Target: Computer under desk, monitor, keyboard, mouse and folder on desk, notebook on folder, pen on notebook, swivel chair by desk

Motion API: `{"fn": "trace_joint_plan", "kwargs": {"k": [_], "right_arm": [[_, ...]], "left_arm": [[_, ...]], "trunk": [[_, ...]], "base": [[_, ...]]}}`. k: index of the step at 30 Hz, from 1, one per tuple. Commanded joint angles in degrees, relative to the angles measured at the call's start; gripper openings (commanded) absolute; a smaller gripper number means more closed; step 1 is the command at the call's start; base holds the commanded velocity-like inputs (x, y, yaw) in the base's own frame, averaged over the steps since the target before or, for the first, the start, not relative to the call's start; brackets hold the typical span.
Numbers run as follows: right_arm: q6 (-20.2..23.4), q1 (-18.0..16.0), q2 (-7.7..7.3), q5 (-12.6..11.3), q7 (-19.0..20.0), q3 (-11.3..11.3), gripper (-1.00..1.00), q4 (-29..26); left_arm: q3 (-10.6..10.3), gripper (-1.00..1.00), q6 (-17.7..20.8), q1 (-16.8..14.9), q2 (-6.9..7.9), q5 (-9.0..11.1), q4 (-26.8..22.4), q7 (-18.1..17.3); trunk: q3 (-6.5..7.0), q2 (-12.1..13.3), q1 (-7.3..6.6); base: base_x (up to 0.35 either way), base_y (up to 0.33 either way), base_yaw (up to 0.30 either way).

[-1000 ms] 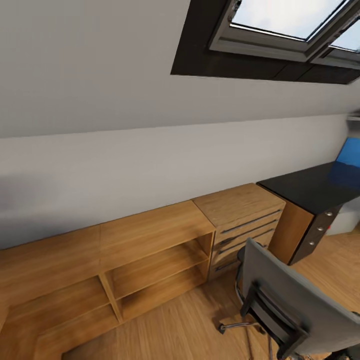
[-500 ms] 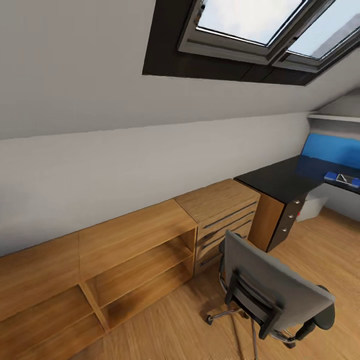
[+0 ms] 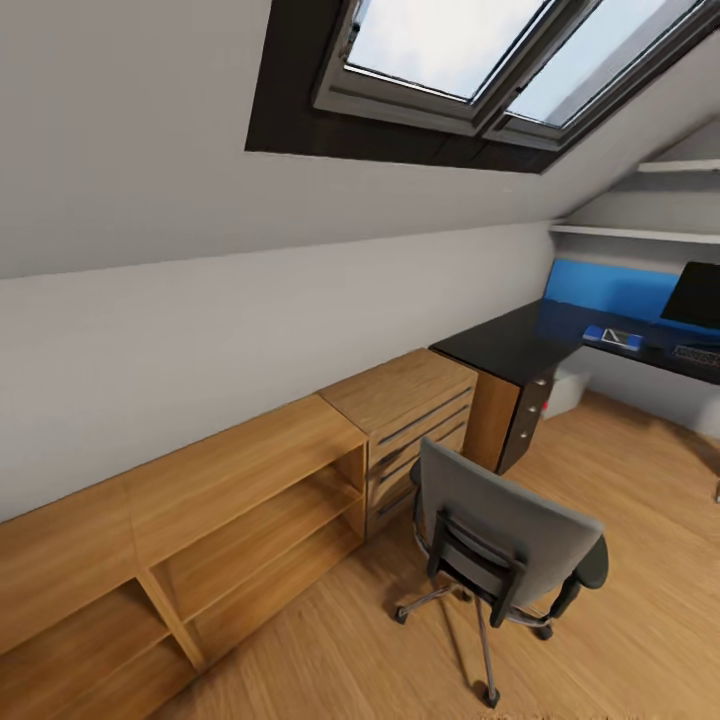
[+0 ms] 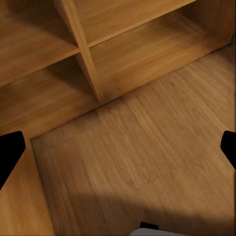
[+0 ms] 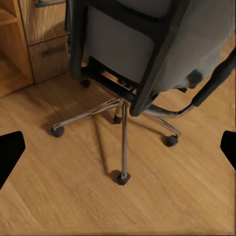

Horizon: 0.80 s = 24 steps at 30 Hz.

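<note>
The swivel chair (image 3: 500, 535) stands on the wooden floor with its grey back toward me, hiding its seat; its chrome base (image 5: 123, 110) fills the right wrist view. Farther right is the black desk (image 3: 505, 350). The monitor (image 3: 697, 295) and a strip of keyboard (image 3: 698, 352) sit at the picture's edge. The light grey computer (image 3: 566, 392) is under the desk. A small flat blue thing (image 3: 612, 338) lies on the desktop, too small to identify. Folder, notebook, pen and mouse cannot be made out. Left gripper (image 4: 118, 152) and right gripper (image 5: 118, 150) are open and empty above the floor.
A wooden chest of drawers (image 3: 412, 415) adjoins the desk, with a low open wooden shelf unit (image 3: 230, 505) to its left along the sloped wall. A blue wall panel (image 3: 610, 290) and white shelves (image 3: 640, 234) are behind the desk. A skylight (image 3: 470, 50) is overhead.
The camera has swung to the right, so the whole picture shifted left. The chair now shows whole, and the monitor, keyboard and more of the desk have come into view.
</note>
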Motion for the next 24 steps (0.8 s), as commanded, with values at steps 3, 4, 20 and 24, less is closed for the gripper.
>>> {"fn": "trace_joint_plan", "kwargs": {"k": [3, 4, 20, 24], "right_arm": [[-0.1, -0.1, -0.02, -0.4, -0.2, 0.5, 1.00, 0.1], [-0.1, -0.1, -0.03, -0.4, -0.2, 0.5, 1.00, 0.1], [-0.1, -0.1, 0.04, -0.4, -0.2, 0.5, 1.00, 0.1], [-0.1, -0.1, 0.02, -0.4, -0.2, 0.5, 1.00, 0.1]], "left_arm": [[0.2, 1.00, 0.0, 0.0, -0.03, -0.1, -0.1, 0.0], [0.2, 1.00, 0.0, 0.0, -0.03, -0.1, -0.1, 0.0], [0.2, 1.00, 0.0, 0.0, 0.02, 0.0, -0.1, 0.0], [0.1, 1.00, 0.0, 0.0, 0.06, 0.0, -0.2, 0.1]], "trunk": [[-0.11, -0.1, 0.04], [-0.11, -0.1, 0.04], [-0.11, -0.1, 0.04], [-0.11, -0.1, 0.04]], "base": [[-0.004, 0.004, -0.278], [-0.002, 0.002, -0.278], [0.051, 0.015, -0.277], [0.293, 0.069, -0.278]]}}
